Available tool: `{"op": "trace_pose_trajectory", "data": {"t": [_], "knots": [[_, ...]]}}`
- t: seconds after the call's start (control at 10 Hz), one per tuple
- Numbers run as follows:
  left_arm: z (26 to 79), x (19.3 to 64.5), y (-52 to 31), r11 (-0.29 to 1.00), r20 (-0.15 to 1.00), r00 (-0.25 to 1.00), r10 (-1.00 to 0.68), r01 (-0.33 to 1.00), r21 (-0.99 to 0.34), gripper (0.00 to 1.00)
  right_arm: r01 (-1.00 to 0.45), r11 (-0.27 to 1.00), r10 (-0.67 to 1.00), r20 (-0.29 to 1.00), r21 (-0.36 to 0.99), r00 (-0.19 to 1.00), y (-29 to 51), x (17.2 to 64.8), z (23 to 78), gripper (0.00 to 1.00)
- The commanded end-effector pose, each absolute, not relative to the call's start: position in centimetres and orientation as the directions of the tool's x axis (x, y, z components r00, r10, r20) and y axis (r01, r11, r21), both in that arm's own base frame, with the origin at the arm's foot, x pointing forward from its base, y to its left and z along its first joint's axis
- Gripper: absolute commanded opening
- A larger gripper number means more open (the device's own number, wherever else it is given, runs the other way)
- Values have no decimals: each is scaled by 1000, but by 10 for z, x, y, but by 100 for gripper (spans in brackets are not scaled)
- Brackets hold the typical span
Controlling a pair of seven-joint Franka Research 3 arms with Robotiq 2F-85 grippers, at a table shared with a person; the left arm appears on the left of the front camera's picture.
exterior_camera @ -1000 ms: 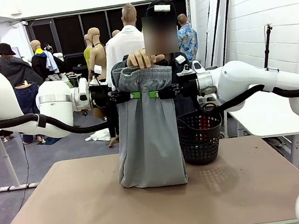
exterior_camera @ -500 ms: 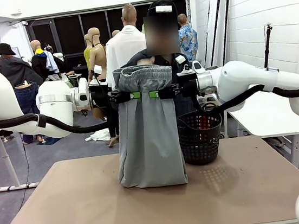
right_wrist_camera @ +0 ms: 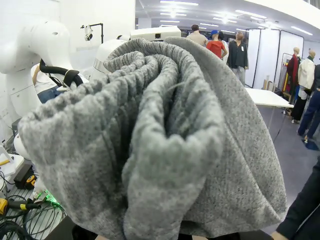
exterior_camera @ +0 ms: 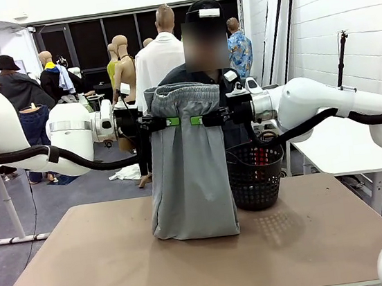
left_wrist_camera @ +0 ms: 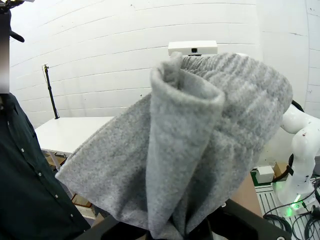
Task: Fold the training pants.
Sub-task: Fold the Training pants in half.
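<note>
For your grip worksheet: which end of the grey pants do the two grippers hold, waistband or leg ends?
The gathered waistband end of the training pants, pinched between left gripper and right gripper; the leg ends rest bunched on the table.

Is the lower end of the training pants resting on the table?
Yes, the training pants hang from both tools and their lower end lies bunched on the table.

Tan table, plain flat top. Lower end of hanging training pants resting on it near centre. Black mesh basket standing just beside, at far edge.

Bright, even overhead light; front view sharp, wrist views bend at edges.
</note>
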State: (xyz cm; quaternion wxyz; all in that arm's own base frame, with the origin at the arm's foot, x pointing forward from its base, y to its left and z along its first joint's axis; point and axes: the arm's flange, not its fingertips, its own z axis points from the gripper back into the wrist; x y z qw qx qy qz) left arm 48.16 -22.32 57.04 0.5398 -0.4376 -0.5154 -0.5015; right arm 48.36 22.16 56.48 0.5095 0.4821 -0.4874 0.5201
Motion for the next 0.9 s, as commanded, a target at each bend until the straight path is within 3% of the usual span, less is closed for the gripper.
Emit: {"op": "trace_pose_trajectory", "data": {"t": [0.0,0.8], "knots": [[574,482,-225,121,995,-41,-93,991,52,0,-1000,-10,56,998,-18,-18,222,481,567,0],[574,482,-225,121,995,-41,-93,991,52,0,-1000,-10,56,998,-18,-18,222,481,567,0]]}}
